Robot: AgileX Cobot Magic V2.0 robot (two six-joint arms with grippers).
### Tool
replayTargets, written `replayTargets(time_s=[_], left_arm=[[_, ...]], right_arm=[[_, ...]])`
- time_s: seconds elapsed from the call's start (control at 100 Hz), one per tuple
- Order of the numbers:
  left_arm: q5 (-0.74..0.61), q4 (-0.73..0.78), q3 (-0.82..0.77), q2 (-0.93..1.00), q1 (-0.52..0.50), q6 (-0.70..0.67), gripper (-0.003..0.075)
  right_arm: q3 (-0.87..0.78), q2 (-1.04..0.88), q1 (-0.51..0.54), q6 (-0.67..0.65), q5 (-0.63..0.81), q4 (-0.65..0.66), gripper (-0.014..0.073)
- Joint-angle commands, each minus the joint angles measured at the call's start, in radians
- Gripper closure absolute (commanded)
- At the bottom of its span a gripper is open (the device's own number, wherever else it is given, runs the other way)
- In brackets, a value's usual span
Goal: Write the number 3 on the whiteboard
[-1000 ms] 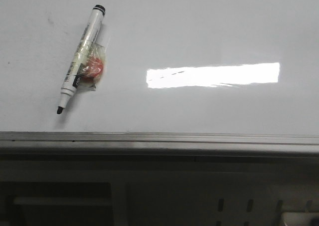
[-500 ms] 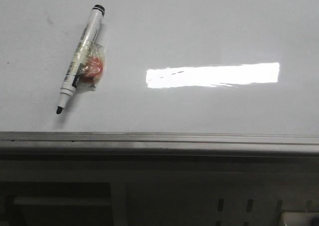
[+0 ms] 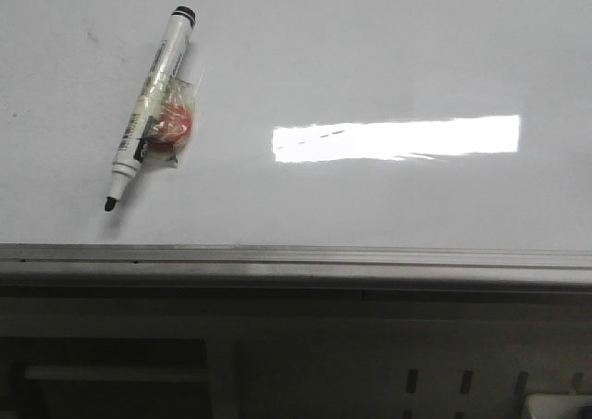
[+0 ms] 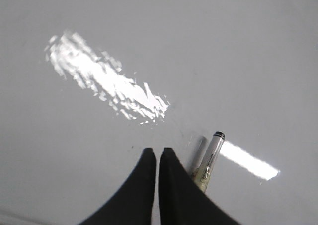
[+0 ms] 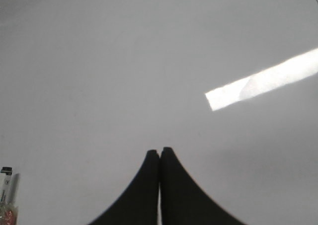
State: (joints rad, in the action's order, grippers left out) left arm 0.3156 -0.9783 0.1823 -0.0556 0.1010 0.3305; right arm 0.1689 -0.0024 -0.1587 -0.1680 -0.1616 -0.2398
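Currently left end effector (image 4: 157, 155) nearly closed, narrow gap between fingers, holding nothing, above whiteboard (image 3: 370, 49). Right end effector (image 5: 159, 154) closed tight, empty. Marker (image 3: 146, 112) lies flat on whiteboard, uncapped tip toward grey edge rail (image 3: 296, 255), red object wrapped in clear tape (image 3: 171, 125) attached at middle. No number 3 visible on whiteboard. Bright light reflection (image 3: 396, 139) to right of marker.

glossy smooth whiteboard (image 3: 370, 49), brushed grey metal edge rail (image 3: 296, 257), plastic marker (image 3: 148, 104) wrapped in crinkled clear film.
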Motion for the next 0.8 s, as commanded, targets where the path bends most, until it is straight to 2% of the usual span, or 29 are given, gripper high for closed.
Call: replayTargets(time_s=[0.0,0.05,0.13,0.19,0.25,0.29,0.34,0.64,0.79], left_arm=[[0.070,0.219,0.156,-0.128,-0.002,0.027,0.0658],[0.130,0.299,0.224,-0.203,-0.002,0.027,0.0570],[0.193,0.367,0.304,-0.318,0.005,0.029,0.0414],[0.196,0.372,0.339,-0.380,0.030,0.029,0.0355],[0.199,0.367,0.365,-0.447,0.058,0.063,0.0347],[0.209,0.367,0.382,-0.495,0.081,0.105,0.0353],[0.222,0.367,0.401,-0.552,0.110,0.137,0.0353],[0.210,0.369,0.542,-0.925,0.353,0.120,0.0353],[0.165,0.369,0.609,-1.062,0.411,0.107,0.0353]], right_arm=[[0.105,0.063,0.007,0.005,-0.046,0.055,0.0609],[0.148,0.100,0.004,0.005,-0.080,0.063,0.0547],[0.196,0.161,0.004,0.005,-0.111,0.063,0.0399],[0.226,0.211,0.004,0.005,-0.119,0.063,0.0305],[0.251,0.252,0.004,0.005,-0.138,0.063,0.0237],[0.266,0.277,0.004,0.005,-0.155,0.063,0.0223],[0.286,0.309,0.004,0.005,-0.177,0.063,0.0229],[0.303,0.422,0.004,0.005,-0.163,0.063,0.0231],[0.303,0.423,0.004,0.005,-0.163,0.063,0.0231]])
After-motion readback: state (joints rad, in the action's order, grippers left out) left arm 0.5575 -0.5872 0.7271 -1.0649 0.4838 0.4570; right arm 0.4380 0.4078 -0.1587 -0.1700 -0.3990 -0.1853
